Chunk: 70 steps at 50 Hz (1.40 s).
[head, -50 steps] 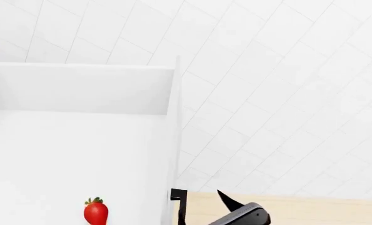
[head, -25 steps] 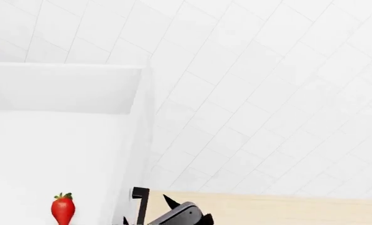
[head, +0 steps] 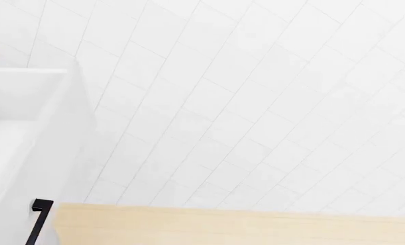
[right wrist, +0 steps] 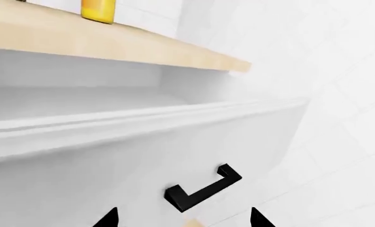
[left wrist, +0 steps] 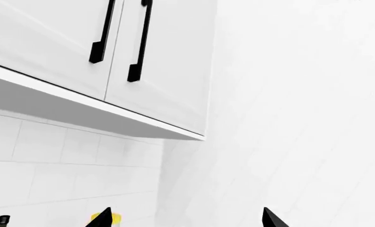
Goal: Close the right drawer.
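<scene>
The right drawer [right wrist: 143, 142] stood pulled out beneath the pale wooden bench [right wrist: 111, 45], its black bar handle [right wrist: 203, 188] just beyond the right end effector [right wrist: 182, 218], whose fingertips were spread apart and clear of it. From the head view, only the drawer's corner showed at the left edge, tiled wall beside it. The left end effector [left wrist: 186, 218], also spread, faced wall cabinets [left wrist: 155, 56] overhead.

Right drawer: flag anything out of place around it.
The right drawer stands pulled out from under the countertop, its box open. Its black handle sits straight, and the right pincer faces it. Nothing spilled or damaged.
</scene>
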### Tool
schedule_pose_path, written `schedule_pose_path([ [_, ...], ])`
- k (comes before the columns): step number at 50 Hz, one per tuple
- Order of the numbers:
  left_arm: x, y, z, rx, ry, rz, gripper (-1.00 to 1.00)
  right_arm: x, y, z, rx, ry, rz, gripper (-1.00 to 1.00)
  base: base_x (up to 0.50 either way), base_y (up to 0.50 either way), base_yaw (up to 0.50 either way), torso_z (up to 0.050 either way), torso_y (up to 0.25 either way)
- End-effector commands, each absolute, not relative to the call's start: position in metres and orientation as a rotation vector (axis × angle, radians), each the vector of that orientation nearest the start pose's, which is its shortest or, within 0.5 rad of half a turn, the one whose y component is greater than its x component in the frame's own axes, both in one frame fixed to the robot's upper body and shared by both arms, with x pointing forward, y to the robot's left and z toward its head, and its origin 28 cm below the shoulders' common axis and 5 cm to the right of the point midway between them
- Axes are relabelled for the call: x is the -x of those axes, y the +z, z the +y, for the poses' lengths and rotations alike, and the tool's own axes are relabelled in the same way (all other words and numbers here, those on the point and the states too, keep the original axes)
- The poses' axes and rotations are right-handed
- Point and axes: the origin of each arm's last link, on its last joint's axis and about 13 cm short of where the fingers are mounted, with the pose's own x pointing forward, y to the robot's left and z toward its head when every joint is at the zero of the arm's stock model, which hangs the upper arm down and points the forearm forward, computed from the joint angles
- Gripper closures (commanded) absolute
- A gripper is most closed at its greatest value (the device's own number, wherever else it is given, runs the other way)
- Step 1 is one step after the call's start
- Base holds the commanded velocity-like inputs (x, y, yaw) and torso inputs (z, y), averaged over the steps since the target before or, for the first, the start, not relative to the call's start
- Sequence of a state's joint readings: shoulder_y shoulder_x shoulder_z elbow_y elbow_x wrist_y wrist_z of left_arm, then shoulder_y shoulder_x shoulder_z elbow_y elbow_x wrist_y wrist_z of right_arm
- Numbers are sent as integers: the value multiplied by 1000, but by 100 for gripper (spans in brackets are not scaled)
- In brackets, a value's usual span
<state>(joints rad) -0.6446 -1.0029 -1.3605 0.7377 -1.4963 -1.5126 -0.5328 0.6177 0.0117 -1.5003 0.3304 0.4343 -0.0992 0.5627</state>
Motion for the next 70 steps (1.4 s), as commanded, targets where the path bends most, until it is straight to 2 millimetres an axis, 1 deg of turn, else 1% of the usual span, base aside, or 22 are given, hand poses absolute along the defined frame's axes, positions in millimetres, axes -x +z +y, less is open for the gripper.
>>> schedule_pose_path([
  [1,-68,330,385,-46,511,-584,-100,-186,31,101,229,799,-135,-100,0,0,0,0,0],
  [5,-68,331,383,-49,504,-583,-100,-191,42,104,239,809,-175,-100,0,0,0,0,0],
  [14,-78,336,371,-38,455,-601,-100,-215,114,109,288,786,-376,-100,0,0,0,0,0],
  [15,-81,337,368,-38,444,-602,-100,-217,128,101,283,783,-400,-100,0,0,0,0,0],
  [22,-89,345,356,-39,401,-618,-100,-229,174,62,265,657,-496,-100,0,0,0,0,0],
  [24,-91,348,353,-42,390,-623,-100,-232,199,43,235,600,-533,-100,0,0,0,0,0],
  [26,-94,349,351,-39,380,-625,-100,-234,206,35,235,584,-543,-100,0,0,0,0,0],
  [29,-101,347,347,-35,362,-624,-100,-241,227,10,247,502,-577,-100,0,0,0,0,0],
  [36,-118,350,336,-22,305,-632,-100,-252,251,-39,272,301,-628,-100,0,0,0,0,0],
  [39,-123,354,330,-21,280,-639,-100,-249,262,-59,270,247,-650,-100,0,0,0,0,0],
  [43,-131,372,316,-27,205,-678,-100,-224,286,-96,256,121,-723,-100,0,0,0,0,0],
  [45,-134,380,308,-41,185,-698,-100,-216,292,-106,250,87,-745,-100,0,0,0,0,0],
  [51,-157,419,254,-31,3,-801,-100,-172,322,-158,247,-97,-837,-100,0,0,0,0,0],
  [55,-173,422,217,6,-114,-821,-100,-153,331,-184,244,-205,-869,-100,0,0,0,0,0],
  [63,-214,400,168,56,-236,-782,-100,-152,343,-192,212,-314,-890,-100,0,0,0,0,0],
  [64,-221,391,159,66,-255,-765,-100,-157,325,-166,265,-44,-791,-100,0,0,0,0,0],
  [65,-226,384,154,72,-272,-756,-100,-170,313,-157,348,81,-774,-100,0,0,0,0,0],
  [66,-232,374,146,83,-287,-751,-100,-173,292,-144,288,248,-612,-100,0,0,0,0,0],
  [67,-238,366,141,87,-296,-733,-100,-176,275,-149,289,178,-497,-100,0,0,0,0,0],
  [68,-246,356,134,100,-305,-706,-100,-173,268,-159,268,113,-465,-100,0,0,0,0,0],
  [69,-251,348,129,121,-325,-692,-100,-168,262,-169,242,49,-441,-100,0,0,0,0,0],
  [70,-254,343,126,106,-314,-697,-100,-163,265,-181,232,-29,-472,-100,0,0,0,0,0],
])
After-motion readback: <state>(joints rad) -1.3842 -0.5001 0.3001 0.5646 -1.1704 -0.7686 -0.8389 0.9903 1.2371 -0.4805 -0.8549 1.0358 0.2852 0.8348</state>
